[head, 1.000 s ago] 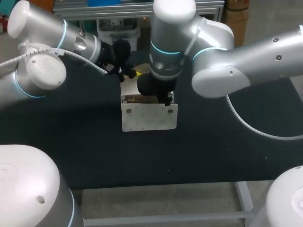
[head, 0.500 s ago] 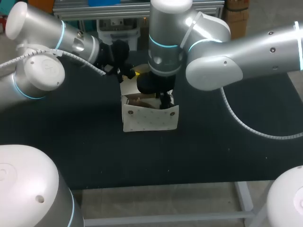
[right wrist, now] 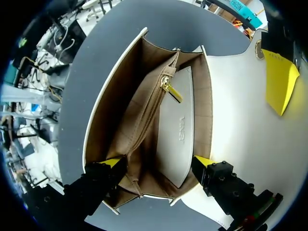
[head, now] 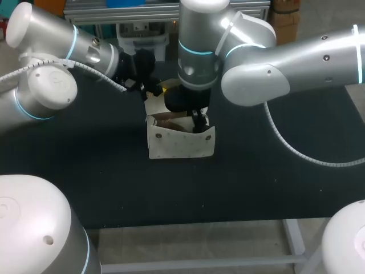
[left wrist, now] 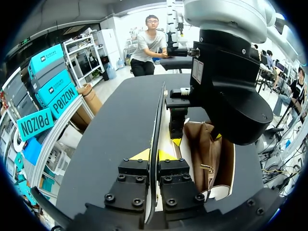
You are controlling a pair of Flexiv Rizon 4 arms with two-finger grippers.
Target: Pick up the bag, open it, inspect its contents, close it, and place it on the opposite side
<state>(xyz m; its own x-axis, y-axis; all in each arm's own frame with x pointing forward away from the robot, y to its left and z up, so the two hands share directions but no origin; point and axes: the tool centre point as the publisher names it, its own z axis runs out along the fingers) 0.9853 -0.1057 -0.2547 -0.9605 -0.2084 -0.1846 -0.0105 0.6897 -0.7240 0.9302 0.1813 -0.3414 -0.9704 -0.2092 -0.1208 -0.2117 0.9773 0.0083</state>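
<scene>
The white bag (head: 179, 145) stands upright at the middle of the black table. Its flap (head: 153, 106) is lifted backwards, and my left gripper (head: 155, 90) is shut on the flap's edge (left wrist: 159, 115); the left wrist view shows its fingertips (left wrist: 153, 156) pinching that thin edge. My right gripper (head: 198, 120) reaches down into the bag's mouth, open wide. In the right wrist view its yellow tips (right wrist: 156, 163) stand apart in the opening. Inside is a tan lining (right wrist: 120, 106), a zipped divider with a gold pull (right wrist: 169, 89) and a pale flat pouch (right wrist: 175, 130).
Bare black tabletop (head: 274, 171) lies on both sides of the bag and in front of it. The table's front edge (head: 199, 221) runs across the near side. My right arm's big elbow (head: 251, 63) hangs over the back right.
My right gripper has gone from shut to wide open, spreading inside the bag's mouth and pushing its front wall outward. The left gripper still holds the flap in the same place.
</scene>
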